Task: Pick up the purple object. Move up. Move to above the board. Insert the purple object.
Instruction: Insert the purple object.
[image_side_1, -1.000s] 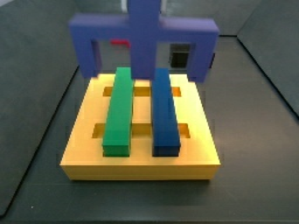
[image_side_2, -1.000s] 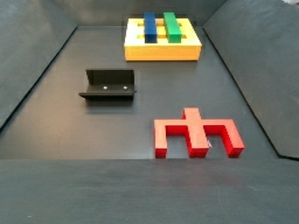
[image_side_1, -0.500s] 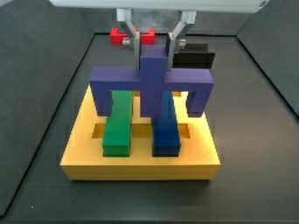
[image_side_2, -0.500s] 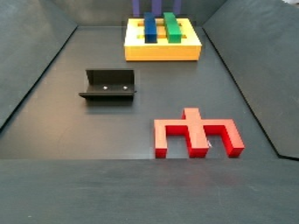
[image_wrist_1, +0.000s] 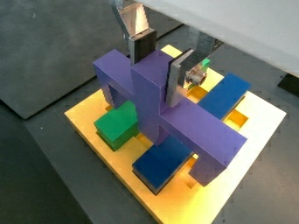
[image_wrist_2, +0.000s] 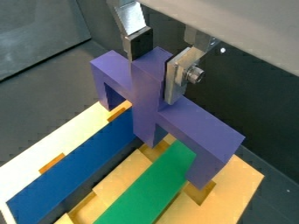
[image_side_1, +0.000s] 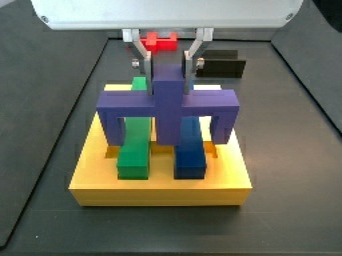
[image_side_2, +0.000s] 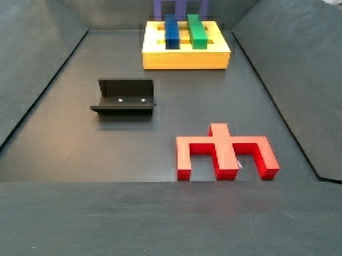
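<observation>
A dark worktop (image_side_2: 80, 110) with raised dark walls is being shown, carrying a yellow board (image_side_2: 186, 56) at the far end.

In a side view, the gripper (image_side_1: 167, 62) is being seen directly over the board (image_side_1: 160, 178), lower than half a second ago, when the purple piece (image_side_1: 168, 105) was hanging higher over the bars. The purple legs are now being brought down beside the green bar (image_side_1: 134, 152) and the blue bar (image_side_1: 191, 150), which suggests that the move above the board is done and insertion is being started.

In the other side view, only the purple legs (image_side_2: 166, 8) are being caught at the frame's upper edge above the board; the fixture (image_side_2: 124, 97) and a red piece (image_side_2: 226, 152) are being left untouched, well apart from it.

In both wrist views, the jaws are being held clenched on the purple stem (image_wrist_1: 149, 74), with a silver finger (image_wrist_1: 184, 77) pressed on each side. The legs (image_wrist_2: 208, 162) are being lowered toward the slots beside the green bar (image_wrist_2: 149, 191) and blue bar (image_wrist_2: 70, 174); whether they are fully seated cannot be told.
</observation>
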